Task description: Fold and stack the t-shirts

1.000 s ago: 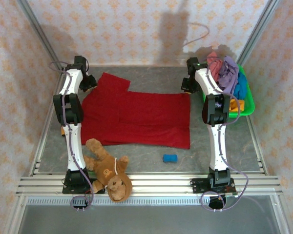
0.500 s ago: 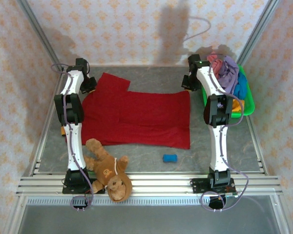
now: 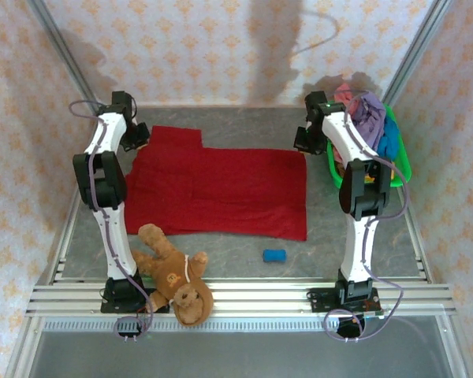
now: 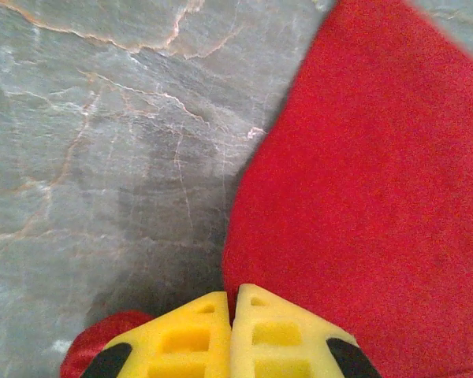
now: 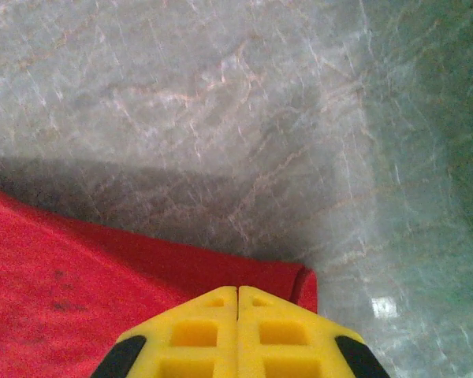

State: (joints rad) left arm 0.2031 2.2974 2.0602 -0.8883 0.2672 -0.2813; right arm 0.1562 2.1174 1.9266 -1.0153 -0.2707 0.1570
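Operator: Grip check, both arms. The left gripper (image 4: 232, 305) is clamped flat, pads meeting, with red cloth bunched under and beside it. I read that as a pinch on the far-left corner of the dark red t-shirt (image 3: 221, 193). The right gripper (image 5: 237, 298) is likewise closed tight, holding up the shirt's far-right corner.

Reviewer: Where does the shirt lie?

Operator: It is spread across the middle of the table (image 3: 331, 236) with its far edge lifted, 1 sleeve reaching toward the far-left corner. The other t-shirts (image 3: 368, 116) are heaped in the green basket (image 3: 402, 167) by the far-right corner.

Reviewer: Risks from here?

Operator: I note 3.
- The right pinch sits at the very tip of the corner, so a further lift could let the cloth slide out.
- If 1 arm rises or travels ahead of the other, the far edge would skew and the fold would land crooked.
- Carried toward the near edge, the cloth could drape onto the teddy bear (image 3: 173, 276) or the small blue object (image 3: 274, 255), leaving a lump under the fold.

Reviewer: What do the views give you separately?

Operator: Overhead gives me the whole outline, both arms and the neighbouring items. The wrist views give pad contact, the cloth's edge and the grey surface just beyond each corner. That detail is too small to judge from above.
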